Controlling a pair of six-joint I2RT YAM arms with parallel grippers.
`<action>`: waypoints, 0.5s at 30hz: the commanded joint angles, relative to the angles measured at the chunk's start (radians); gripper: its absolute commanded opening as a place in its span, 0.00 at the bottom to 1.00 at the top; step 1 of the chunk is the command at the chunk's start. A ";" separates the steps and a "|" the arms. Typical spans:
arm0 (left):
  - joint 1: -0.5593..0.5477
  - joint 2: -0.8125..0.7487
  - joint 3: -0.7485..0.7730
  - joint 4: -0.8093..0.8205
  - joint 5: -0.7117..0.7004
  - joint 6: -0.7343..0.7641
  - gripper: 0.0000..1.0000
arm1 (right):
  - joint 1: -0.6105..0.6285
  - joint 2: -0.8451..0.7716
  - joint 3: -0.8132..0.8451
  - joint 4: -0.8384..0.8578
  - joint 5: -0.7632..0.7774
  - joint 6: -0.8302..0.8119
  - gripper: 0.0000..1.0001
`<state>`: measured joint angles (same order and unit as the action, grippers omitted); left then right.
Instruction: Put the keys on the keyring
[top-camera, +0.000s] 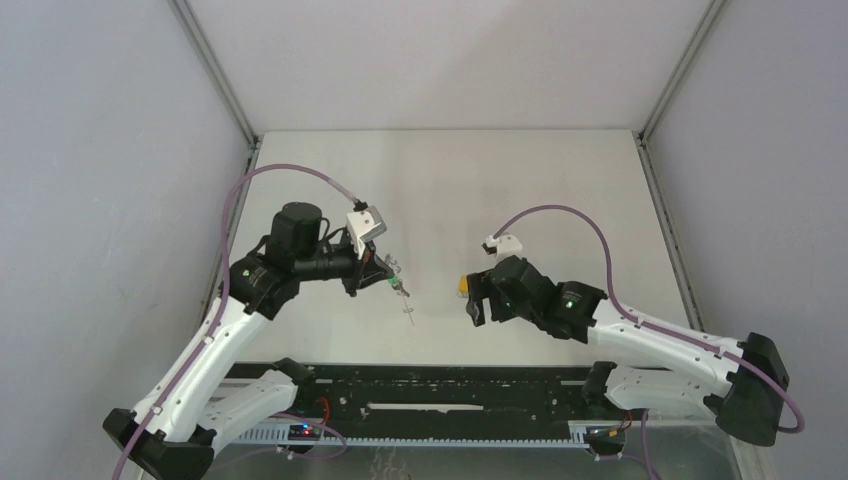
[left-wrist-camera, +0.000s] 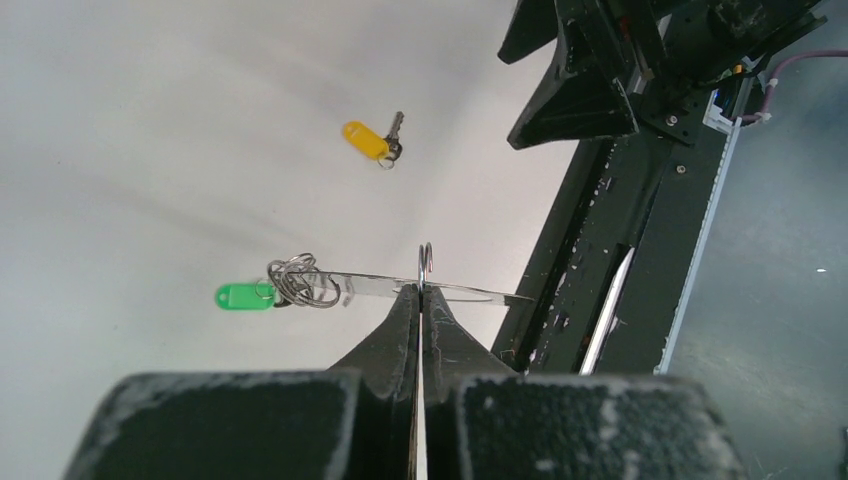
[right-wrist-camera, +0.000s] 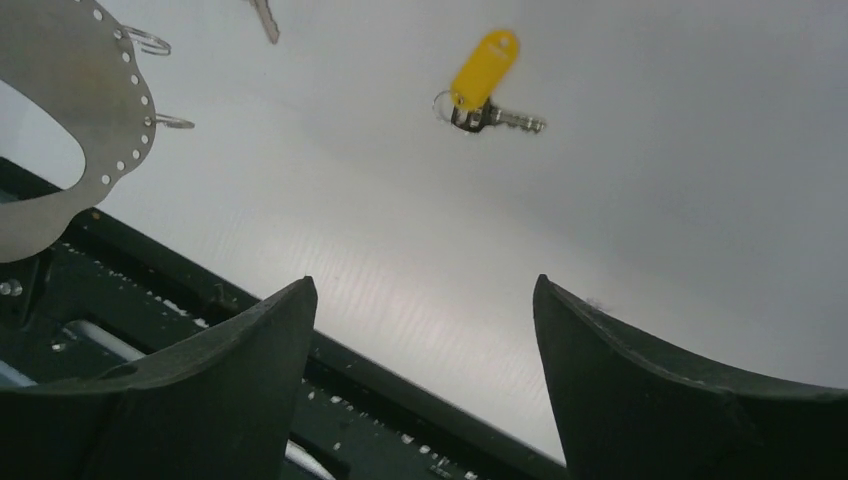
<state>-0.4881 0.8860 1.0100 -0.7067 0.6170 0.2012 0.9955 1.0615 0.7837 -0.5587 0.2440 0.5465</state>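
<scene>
We see the left gripper (left-wrist-camera: 420, 296) with its two fingers pressed together on the rim of the keyring (left-wrist-camera: 470, 292). It holds the keyring above the white table (top-camera: 560, 190). From the left wrist camera the grey plate appears edge-on, as a thin strip running across the fingertips. At its far end a tangle of small wire loops (left-wrist-camera: 300, 283) sits right against the green key tag (left-wrist-camera: 243, 296). In the top view the green tag (top-camera: 388, 284) shows just below the gripper, and the grey plate, seen edge-on, hangs beneath it. We cannot tell which loop carries the green key.

The right gripper (right-wrist-camera: 422, 290) has its fingers spread wide, with nothing between them. It hangs over the table near the black rail (top-camera: 450, 400) at the front edge. The yellow key (right-wrist-camera: 482, 75) lies flat on the table beyond the fingertips, apart from both fingers, with its small split ring and metal blade visible below the plastic head. From the right wrist camera the keyring's flat face (right-wrist-camera: 100, 90) fills the upper left corner. Small holes run along its rim, and two wire loops stick out of it. The yellow key is well apart from the keyring.
</scene>
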 joint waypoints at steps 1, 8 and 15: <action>0.006 -0.002 -0.012 -0.005 0.019 0.007 0.00 | -0.046 -0.057 -0.103 0.290 0.016 -0.282 0.83; 0.006 -0.006 0.025 -0.075 0.011 0.027 0.00 | -0.195 0.180 -0.186 0.751 -0.174 -0.349 0.74; 0.008 -0.022 0.005 -0.065 0.024 0.012 0.00 | -0.096 0.430 -0.072 0.743 0.018 -0.367 0.76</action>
<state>-0.4873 0.8875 1.0100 -0.7902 0.6140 0.2104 0.8520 1.4387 0.6418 0.0837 0.1642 0.2192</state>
